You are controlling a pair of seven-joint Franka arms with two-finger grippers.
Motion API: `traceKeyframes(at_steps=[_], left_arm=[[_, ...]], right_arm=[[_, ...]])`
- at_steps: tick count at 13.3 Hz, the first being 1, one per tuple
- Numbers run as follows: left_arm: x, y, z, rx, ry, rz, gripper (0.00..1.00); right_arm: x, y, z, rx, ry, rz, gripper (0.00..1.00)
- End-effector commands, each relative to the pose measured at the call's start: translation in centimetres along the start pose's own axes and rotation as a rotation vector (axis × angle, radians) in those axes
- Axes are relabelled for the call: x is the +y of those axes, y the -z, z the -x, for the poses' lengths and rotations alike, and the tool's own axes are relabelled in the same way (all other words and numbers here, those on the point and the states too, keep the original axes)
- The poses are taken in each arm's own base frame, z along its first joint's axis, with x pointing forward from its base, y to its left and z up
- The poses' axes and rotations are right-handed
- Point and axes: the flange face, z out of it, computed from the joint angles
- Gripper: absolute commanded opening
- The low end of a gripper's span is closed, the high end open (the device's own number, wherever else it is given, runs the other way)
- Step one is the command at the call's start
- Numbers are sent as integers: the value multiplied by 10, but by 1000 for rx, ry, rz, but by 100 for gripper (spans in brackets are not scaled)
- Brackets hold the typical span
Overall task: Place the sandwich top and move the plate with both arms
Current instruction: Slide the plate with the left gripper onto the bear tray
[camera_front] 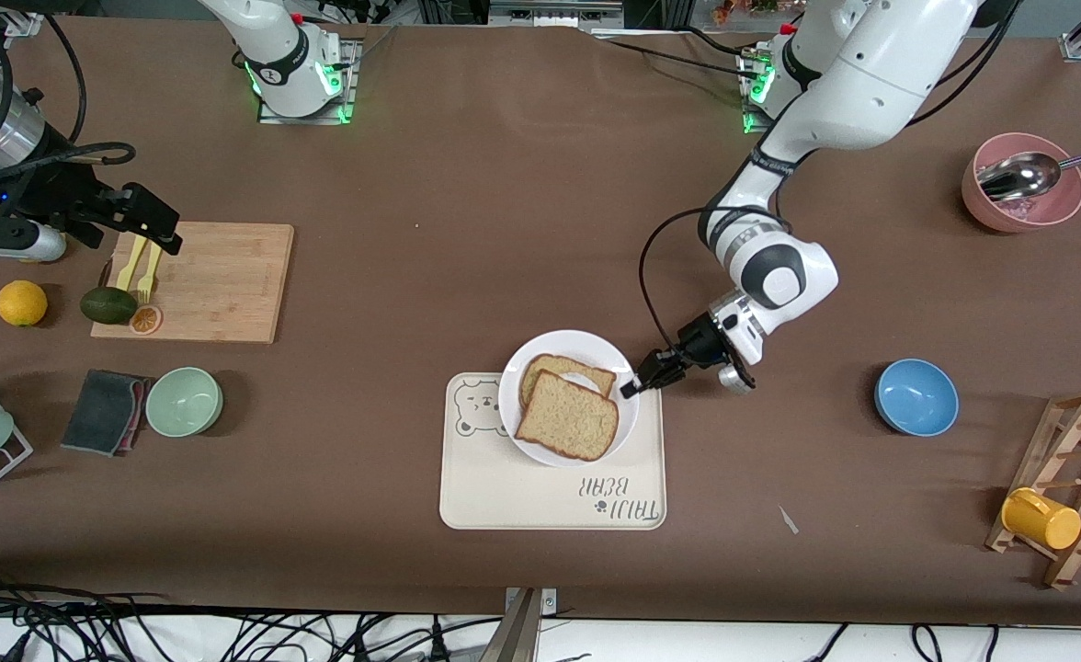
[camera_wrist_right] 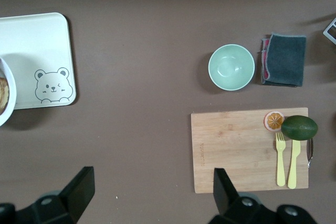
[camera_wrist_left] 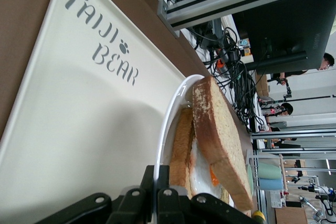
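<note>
The plate [camera_front: 524, 368], sandwich top [camera_front: 566, 416] on it, has the left gripper [camera_front: 634, 385] fingers pinching its three-o'clock rim; the right gripper [camera_front: 150, 234], spread, waits well apart over the cutting board [camera_front: 228, 276].

Left pincer [camera_front: 631, 390] reaches low, seemingly clamped; right pincer [camera_wrist_right: 152, 195] waits, spread wide.

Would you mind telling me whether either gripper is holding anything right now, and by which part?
The left gripper is shut on the plate, pinching its rim at the edge toward the left arm's end. The right gripper hangs open above the cutting board, holding nothing.
</note>
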Motion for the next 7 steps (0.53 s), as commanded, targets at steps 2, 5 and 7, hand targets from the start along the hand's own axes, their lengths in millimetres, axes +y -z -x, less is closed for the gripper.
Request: traceKeyframes(at_steps=[2, 5, 7], left_arm=[[-5, -40, -19, 59, -1, -28, 0], [-13, -57, -23, 77, -14, -54, 0], [-16, -60, -28, 87, -16, -57, 0]], right_arm=[[0, 4, -1, 15, 2, 1, 100], [-3, 2, -2, 14, 11, 12, 100], [-5, 2, -2, 15, 6, 9, 100]])
